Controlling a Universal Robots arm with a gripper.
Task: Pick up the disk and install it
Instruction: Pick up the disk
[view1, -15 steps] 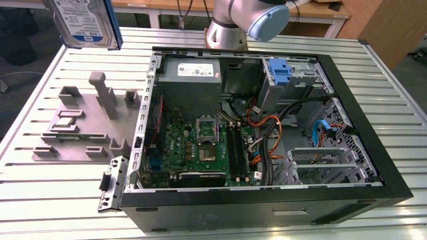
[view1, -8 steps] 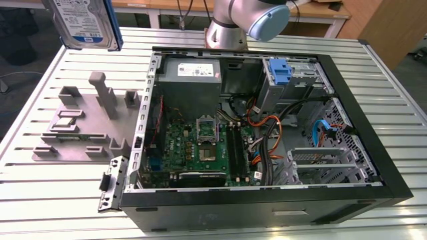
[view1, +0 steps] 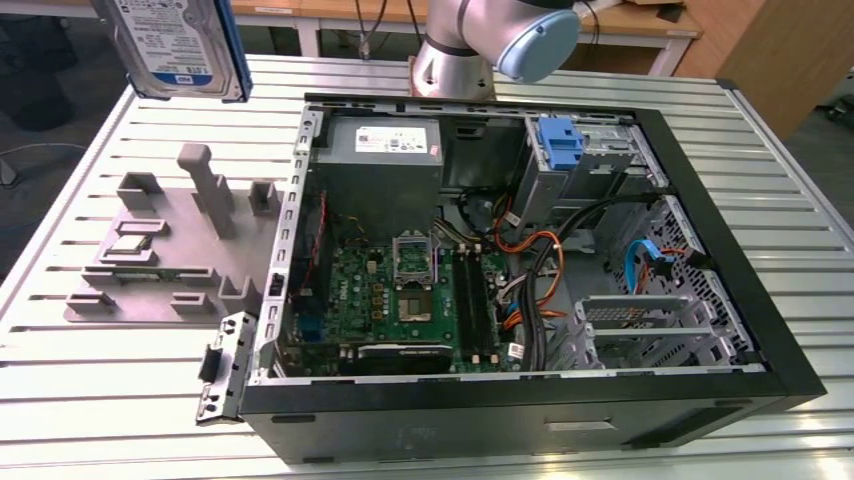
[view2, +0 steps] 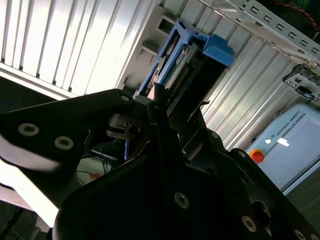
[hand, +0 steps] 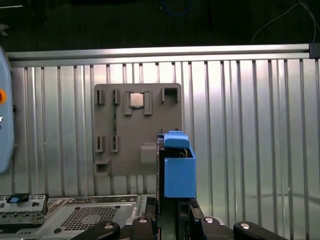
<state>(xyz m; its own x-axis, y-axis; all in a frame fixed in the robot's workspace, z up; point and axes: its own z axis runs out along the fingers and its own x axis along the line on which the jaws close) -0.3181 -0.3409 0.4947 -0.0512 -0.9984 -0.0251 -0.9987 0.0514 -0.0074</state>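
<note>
Claw (hand: 176, 211) clamped on the disk (view1: 174, 45) | held clear above grey parts tray (hand: 125, 140) | beside open computer case (view1: 534, 412)

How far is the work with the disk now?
Done: the disk is picked up, in the air above the slatted table. In hand: the tool grips one end of it in the first wrist view. Left: the disk is not yet inside the open computer case.
</note>
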